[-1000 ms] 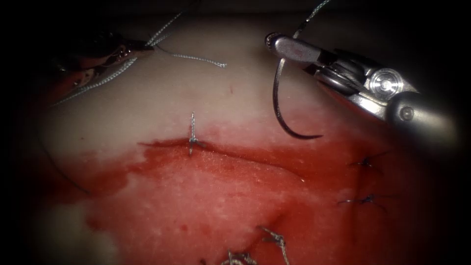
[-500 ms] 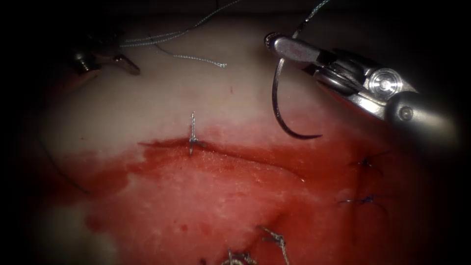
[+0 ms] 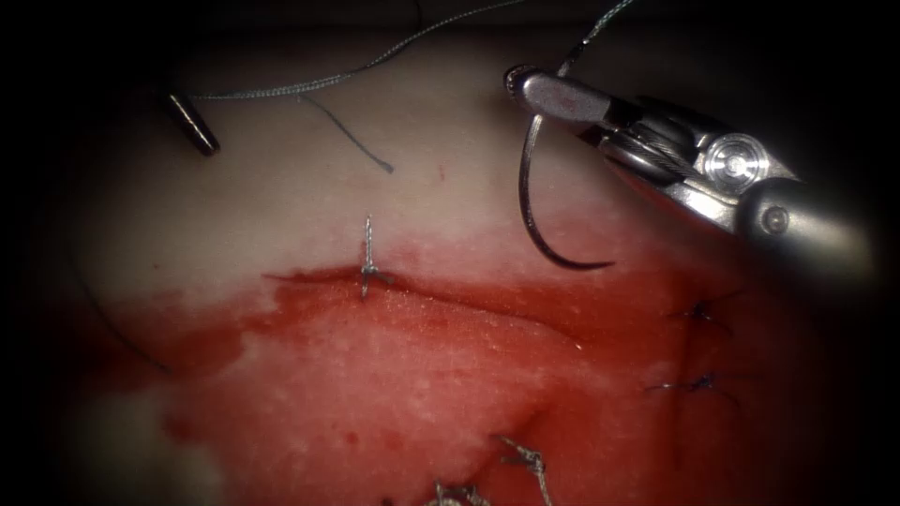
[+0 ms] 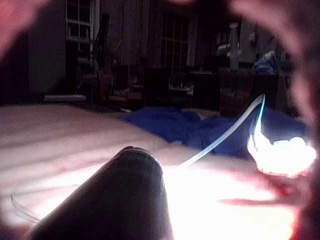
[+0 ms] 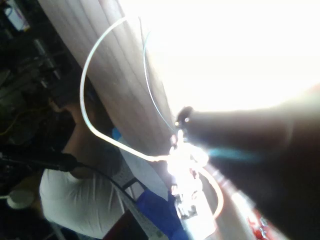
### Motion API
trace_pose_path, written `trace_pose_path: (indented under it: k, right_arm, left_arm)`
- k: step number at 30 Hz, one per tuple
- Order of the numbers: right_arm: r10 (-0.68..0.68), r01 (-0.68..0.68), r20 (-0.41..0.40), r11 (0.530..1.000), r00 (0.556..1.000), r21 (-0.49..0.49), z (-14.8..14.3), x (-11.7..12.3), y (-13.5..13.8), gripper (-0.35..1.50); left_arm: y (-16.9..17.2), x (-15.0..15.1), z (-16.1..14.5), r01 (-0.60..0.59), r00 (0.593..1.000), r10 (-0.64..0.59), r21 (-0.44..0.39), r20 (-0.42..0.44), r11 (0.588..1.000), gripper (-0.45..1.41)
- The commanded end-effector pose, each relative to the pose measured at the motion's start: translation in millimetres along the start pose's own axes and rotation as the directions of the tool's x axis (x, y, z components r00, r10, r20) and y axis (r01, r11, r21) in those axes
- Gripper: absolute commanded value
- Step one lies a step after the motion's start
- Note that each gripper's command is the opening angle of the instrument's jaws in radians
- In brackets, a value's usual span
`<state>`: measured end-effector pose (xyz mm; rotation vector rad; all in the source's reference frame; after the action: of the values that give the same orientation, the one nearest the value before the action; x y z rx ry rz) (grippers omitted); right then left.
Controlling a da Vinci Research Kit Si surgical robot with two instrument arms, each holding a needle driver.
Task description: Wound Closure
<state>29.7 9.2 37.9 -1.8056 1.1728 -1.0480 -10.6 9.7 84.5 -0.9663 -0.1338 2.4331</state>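
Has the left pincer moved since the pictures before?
Yes. The left pincer has moved left and a little down, and no longer holds the thread.

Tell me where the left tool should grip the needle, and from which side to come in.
Probably the mid-curve, coming from the left. The right tool is shut on the needle at its thread end, so the arc hangs free above the tissue, not in it, its tip curling right over the red fluid. The outer bend faces left, unobstructed.
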Motion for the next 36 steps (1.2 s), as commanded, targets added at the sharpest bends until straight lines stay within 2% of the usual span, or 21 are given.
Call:
trace_pose_path:
  k: [1,3,4,6,7,9,11,12,13,15,17,19,20,22,23,24,26,28,33,36]
  right_arm:
    - [-0.008,0.008,0.007,1.000,1.000,-0.008,1.1,-1.2,0.1,-0.35]
    - [-0.009,0.009,0.008,1.000,1.000,-0.007,1.1,-1.2,0.0,-0.35]
    - [-0.015,0.015,0.004,1.000,1.000,-0.012,1.1,-1.2,0.0,-0.35]
    - [-0.141,0.141,0.000,0.990,0.990,-0.012,1.0,-1.2,-0.3,-0.35]
    - [-0.202,0.202,0.010,0.979,0.979,0.010,0.8,-1.1,-0.5,-0.35]
    - [-0.265,0.264,0.007,0.962,0.964,0.064,0.4,-1.0,-0.8,-0.35]
    - [-0.359,0.361,-0.041,0.925,0.932,0.121,-0.1,-1.3,-1.3,-0.35]
    - [-0.393,0.398,-0.063,0.905,0.917,0.150,-0.4,-1.5,-1.5,-0.35]
    - [-0.443,0.452,-0.087,0.873,0.892,0.186,-0.8,-1.7,-1.7,-0.35]
    - [-0.497,0.514,-0.133,0.817,0.857,0.261,-1.4,-2.1,-1.9,-0.35]
    - [-0.527,0.570,-0.218,0.739,0.821,0.359,-2.0,-2.3,-2.0,-0.35]
    - [-0.550,0.639,-0.325,0.654,0.769,0.405,-2.3,-2.2,-2.2,-0.35]
    - [-0.574,0.692,-0.386,0.596,0.722,0.407,-2.3,-2.2,-2.3,-0.35]
    - [-0.644,0.789,-0.456,0.494,0.614,0.364,-2.3,-2.2,-2.5,-0.35]
    - [-0.690,0.833,-0.466,0.449,0.554,0.324,-2.2,-2.2,-2.6,-0.35]
    - [-0.714,0.854,-0.470,0.421,0.519,0.305,-2.2,-2.2,-2.7,-0.35]
    - [-0.732,0.869,-0.469,0.401,0.494,0.290,-2.2,-1.7,-2.9,-0.35]
    - [-0.745,0.882,-0.472,0.392,0.471,0.261,-2.1,-1.2,-3.3,-0.35]
    - [-0.812,0.931,-0.458,0.346,0.361,0.118,-1.5,0.1,-4.3,-0.35]
    - [-0.865,0.957,-0.418,0.289,0.276,0.033,-1.0,0.6,-4.7,-0.35]
  left_arm:
    - [-0.5,3.2,-1.6,0.035,0.990,-0.028,0.049,-0.137,0.998,1.32]
    - [0.3,4.5,-1.8,0.083,0.969,-0.071,0.040,-0.236,0.996,1.26]
    - [1.0,5.0,-1.7,0.112,0.951,-0.104,0.009,-0.290,0.994,1.25]
    - [3.2,5.6,-0.3,0.128,0.927,-0.149,-0.083,-0.344,0.988,1.16]
    - [4.1,5.5,0.6,0.119,0.923,-0.152,-0.112,-0.353,0.987,1.11]
    - [5.4,5.1,2.2,0.093,0.922,-0.128,-0.112,-0.364,0.989,1.01]
    - [6.8,4.2,4.3,0.061,0.918,-0.113,-0.145,-0.380,0.988,0.81]
    - [7.2,3.8,5.1,0.067,0.916,-0.127,-0.166,-0.381,0.984,0.68]
    - [7.8,3.0,6.1,0.070,0.913,-0.144,-0.203,-0.383,0.977,0.26]
    - [8.6,1.7,7.2,0.104,0.907,-0.202,-0.266,-0.370,0.958,-0.45]
    - [9.1,0.3,8.3,0.159,0.899,-0.278,-0.340,-0.339,0.927,-0.45]
    - [9.5,-0.8,9.2,0.100,0.908,-0.250,-0.405,-0.337,0.909,-0.45]
    - [9.6,-1.1,9.5,0.076,0.911,-0.237,-0.428,-0.338,0.901,-0.45]
    - [10.0,-1.5,9.7,0.059,0.915,-0.238,-0.478,-0.325,0.877,-0.45]
    - [10.2,-1.7,9.6,0.060,0.918,-0.249,-0.512,-0.309,0.857,-0.45]
    - [10.4,-1.8,9.5,0.059,0.920,-0.254,-0.535,-0.299,0.843,-0.45]
    - [11.0,-1.9,9.4,0.046,0.925,-0.253,-0.576,-0.285,0.816,-0.45]
    - [11.8,-1.9,9.3,0.022,0.928,-0.236,-0.592,-0.287,0.806,-0.45]
    - [14.1,-1.3,9.6,-0.017,0.932,-0.203,-0.598,-0.300,0.802,-0.45]
    - [15.5,-1.0,9.8,-0.064,0.933,-0.167,-0.602,-0.319,0.796,-0.45]
